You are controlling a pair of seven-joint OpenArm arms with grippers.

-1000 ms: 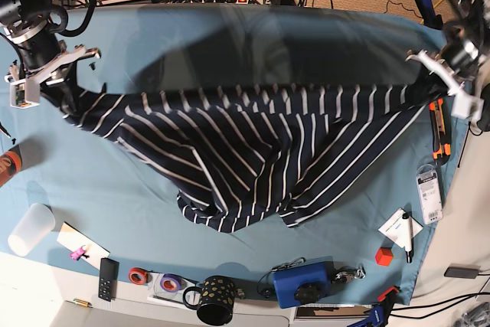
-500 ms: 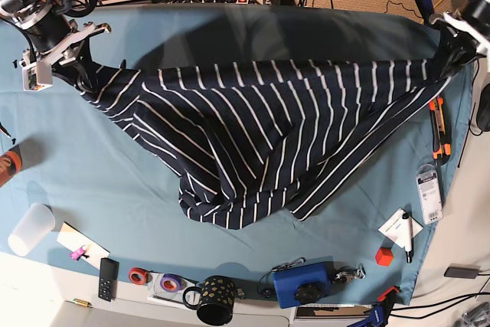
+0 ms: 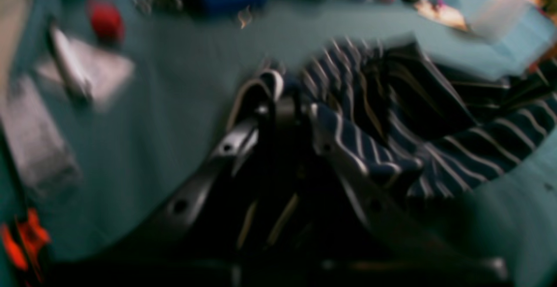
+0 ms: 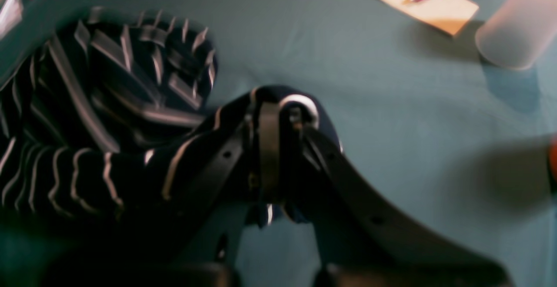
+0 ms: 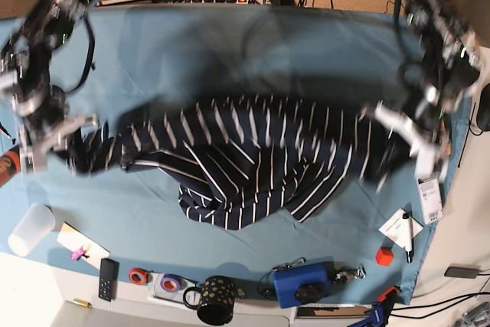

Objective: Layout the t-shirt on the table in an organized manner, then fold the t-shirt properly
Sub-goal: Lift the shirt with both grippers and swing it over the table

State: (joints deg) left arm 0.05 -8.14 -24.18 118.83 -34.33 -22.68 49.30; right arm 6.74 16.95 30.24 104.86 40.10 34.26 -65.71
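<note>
Both jaws clenched on the t-shirt (image 5: 245,162). Left gripper (image 3: 285,99) pinched a striped edge at one end; right gripper (image 4: 278,108) had navy fabric wrapped over its tips at the other. In the base view the shirt hung stretched between my two arms across the middle of the tabletop (image 5: 230,44), its lower bulk sagging in a bunched fold onto the teal cloth. Both wrist views were blurred. Frosted cup (image 4: 518,34) and tan card with a pink pen (image 4: 428,4) lay near my right side, apart from the shirt.
</note>
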